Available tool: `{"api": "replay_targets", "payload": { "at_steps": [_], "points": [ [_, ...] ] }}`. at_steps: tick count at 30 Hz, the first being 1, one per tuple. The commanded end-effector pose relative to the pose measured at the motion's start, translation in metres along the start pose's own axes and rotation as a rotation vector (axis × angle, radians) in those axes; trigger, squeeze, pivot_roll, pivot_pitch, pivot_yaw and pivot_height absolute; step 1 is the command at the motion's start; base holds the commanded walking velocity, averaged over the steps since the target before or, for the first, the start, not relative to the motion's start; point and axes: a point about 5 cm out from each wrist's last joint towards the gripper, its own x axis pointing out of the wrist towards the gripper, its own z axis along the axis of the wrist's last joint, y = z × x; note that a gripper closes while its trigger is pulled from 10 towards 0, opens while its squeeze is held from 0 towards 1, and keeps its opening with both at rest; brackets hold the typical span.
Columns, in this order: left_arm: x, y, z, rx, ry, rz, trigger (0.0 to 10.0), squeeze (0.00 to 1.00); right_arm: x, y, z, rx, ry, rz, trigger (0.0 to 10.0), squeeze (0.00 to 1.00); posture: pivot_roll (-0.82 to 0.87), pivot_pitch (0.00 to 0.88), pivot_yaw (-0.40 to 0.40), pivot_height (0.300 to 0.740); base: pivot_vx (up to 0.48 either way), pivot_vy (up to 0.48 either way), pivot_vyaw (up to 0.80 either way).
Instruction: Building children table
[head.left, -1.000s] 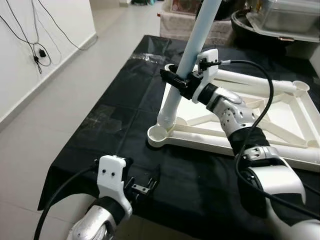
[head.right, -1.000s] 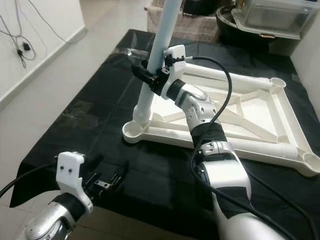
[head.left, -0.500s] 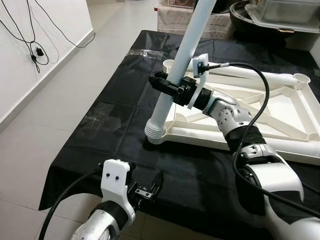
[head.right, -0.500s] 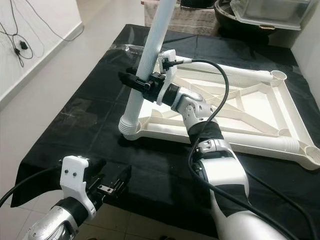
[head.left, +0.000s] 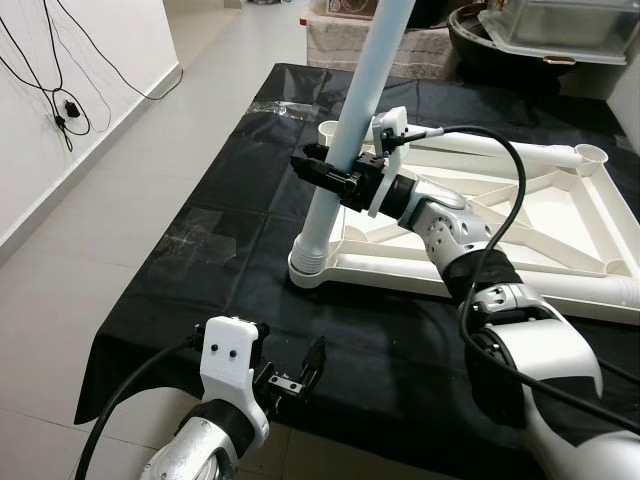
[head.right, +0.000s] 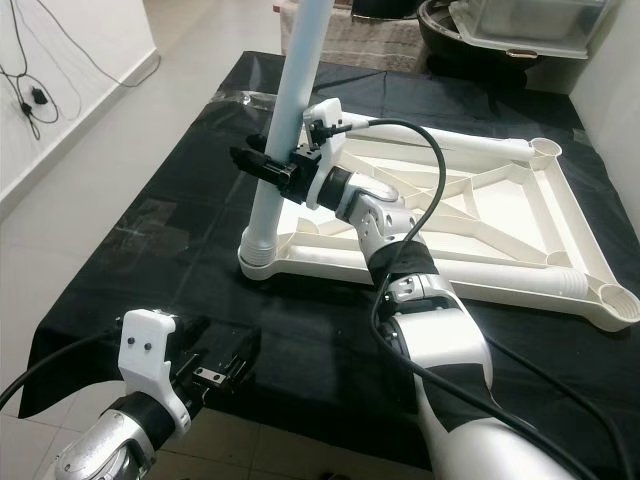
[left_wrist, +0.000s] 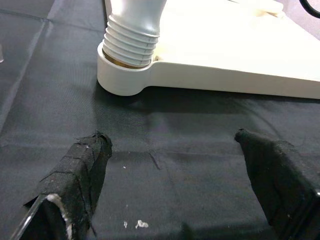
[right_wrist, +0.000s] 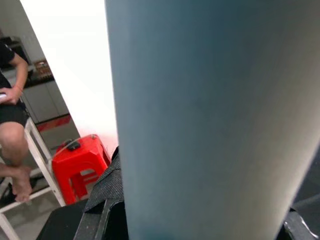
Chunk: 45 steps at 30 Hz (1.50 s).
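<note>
Left hand (head.left: 290, 372) low at near bench (head.left: 230, 200) edge, fingers (left_wrist: 80, 170) spread, holding nothing, above black cloth (head.left: 400, 350). Beyond it, leg (head.left: 345, 150) stands slightly tilted in near-left corner socket (left_wrist: 125, 80) of upturned white frame (head.left: 560, 230). Right hand (head.left: 325, 172) pinches leg mid-height. Person (right_wrist: 12, 115) seated and red stool (right_wrist: 80, 165) far behind.

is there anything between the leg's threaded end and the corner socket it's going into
Nothing visible. The right gripper holds the pale blue leg, tilted, and its ribbed end already sits in the corner socket of the upside-down white tabletop.
</note>
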Motion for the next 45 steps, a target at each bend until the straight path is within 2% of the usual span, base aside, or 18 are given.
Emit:
{"api": "replay_targets", "payload": {
  "at_steps": [1, 8, 11, 22, 23, 24, 25, 28, 31, 33, 34, 35, 37, 38, 39, 42, 44, 45],
  "points": [
    [-0.003, -0.002, 0.0, 0.015, 0.012, 0.004, 10.0, 0.0, -0.002, 0.0, -0.019, -0.039, 0.131, -0.014, 10.0, 0.0, 0.17, 0.237, -0.066, 0.74, 0.0, 0.0, 0.0],
    [-0.004, -0.001, 0.001, 0.021, 0.01, 0.01, 10.0, 0.0, 0.001, 0.011, -0.028, -0.054, 0.182, 0.12, 10.0, 0.0, 0.17, 0.238, -0.068, 0.74, 0.0, 0.0, 0.0],
    [-0.003, -0.001, 0.002, 0.029, 0.006, 0.007, 10.0, 0.0, 0.007, 0.023, -0.038, -0.083, 0.235, 0.218, 10.0, 0.0, 0.17, 0.239, -0.067, 0.74, 0.0, 0.0, 0.0],
    [-0.003, -0.001, 0.002, 0.033, 0.004, 0.006, 10.0, 0.0, 0.008, 0.031, -0.054, -0.123, 0.335, 0.293, 10.0, 0.0, 0.17, 0.238, -0.066, 0.74, 0.0, 0.0, 0.0],
    [-0.003, -0.001, 0.003, 0.034, 0.003, 0.008, 10.0, 0.0, 0.01, 0.03, -0.058, -0.127, 0.369, 0.255, 10.0, 0.0, 0.17, 0.236, -0.068, 0.74, 0.0, 0.0, 0.0],
    [-0.002, -0.001, 0.003, 0.035, 0.002, 0.009, 10.0, 0.0, 0.012, 0.026, -0.062, -0.135, 0.389, 0.155, 10.0, 0.0, 0.17, 0.235, -0.07, 0.74, 0.0, 0.0, 0.0],
    [-0.002, -0.001, 0.003, 0.035, 0.002, 0.009, 10.0, 0.0, 0.012, 0.026, -0.062, -0.135, 0.389, 0.155, 10.0, 0.0, 0.17, 0.235, -0.07, 0.74, 0.0, 0.0, 0.0],
    [-0.001, 0.002, 0.004, 0.041, -0.006, 0.018, 10.0, 0.0, 0.011, 0.015, -0.068, -0.092, 0.353, -0.119, 10.0, 0.0, 0.17, 0.225, -0.071, 0.74, 0.0, 0.0, 0.0],
    [0.0, 0.002, 0.005, 0.045, -0.008, 0.019, 10.0, 0.0, 0.01, 0.013, -0.069, -0.067, 0.341, -0.159, 10.0, 0.0, 0.17, 0.224, -0.071, 0.74, 0.0, 0.0, 0.0],
    [0.002, 0.007, 0.006, 0.06, -0.015, 0.025, 10.0, 0.0, 0.002, 0.005, -0.072, -0.049, 0.312, -0.326, 10.0, 0.0, 0.17, 0.202, -0.065, 0.74, 0.0, 0.0, 0.0],
    [0.002, 0.007, 0.006, 0.06, -0.015, 0.025, 10.0, 0.0, 0.002, 0.005, -0.072, -0.049, 0.312, -0.326, 10.0, 0.0, 0.17, 0.202, -0.065, 0.74, 0.0, 0.0, 0.0],
    [0.004, 0.011, 0.007, 0.065, -0.023, 0.031, 10.0, 0.0, -0.004, 0.001, -0.075, -0.041, 0.298, -0.428, 10.0, 0.0, 0.16, 0.192, -0.064, 0.74, 0.0, 0.0, 0.0],
    [0.004, 0.011, 0.007, 0.065, -0.023, 0.031, 10.0, 0.0, -0.004, 0.001, -0.075, -0.041, 0.298, -0.428, 10.0, 0.0, 0.16, 0.192, -0.064, 0.74, 0.0, 0.0, 0.0],
    [0.008, 0.017, 0.01, 0.079, -0.037, 0.038, 10.0, 0.0, -0.018, -0.006, -0.079, -0.044, 0.283, -0.652, 10.0, 0.0, 0.16, 0.172, -0.059, 0.74, 0.0, 0.0, 0.0],
    [0.01, 0.019, 0.011, 0.088, -0.041, 0.041, 10.0, 0.0, -0.022, -0.007, -0.081, -0.054, 0.283, -0.742, 10.0, 0.0, 0.16, 0.165, -0.059, 0.74, 0.0, 0.0, 0.0],
    [0.012, 0.021, 0.011, 0.097, -0.044, 0.043, 10.0, 0.0, -0.025, -0.007, -0.082, -0.059, 0.281, -0.807, 10.0, 0.0, 0.15, 0.155, -0.06, 0.74, 0.0, 0.0, 0.0],
    [0.015, 0.024, 0.013, 0.105, -0.052, 0.045, 10.0, 0.0, -0.027, -0.002, -0.078, -0.088, 0.246, -0.941, 10.0, 0.0, 0.16, 0.141, -0.057, 0.74, 0.0, 0.0, 0.0],
    [0.015, 0.024, 0.013, 0.105, -0.052, 0.045, 10.0, 0.0, -0.027, -0.002, -0.078, -0.088, 0.246, -0.941, 10.0, 0.0, 0.16, 0.141, -0.057, 0.74, 0.0, 0.0, 0.0]
  ]
}}
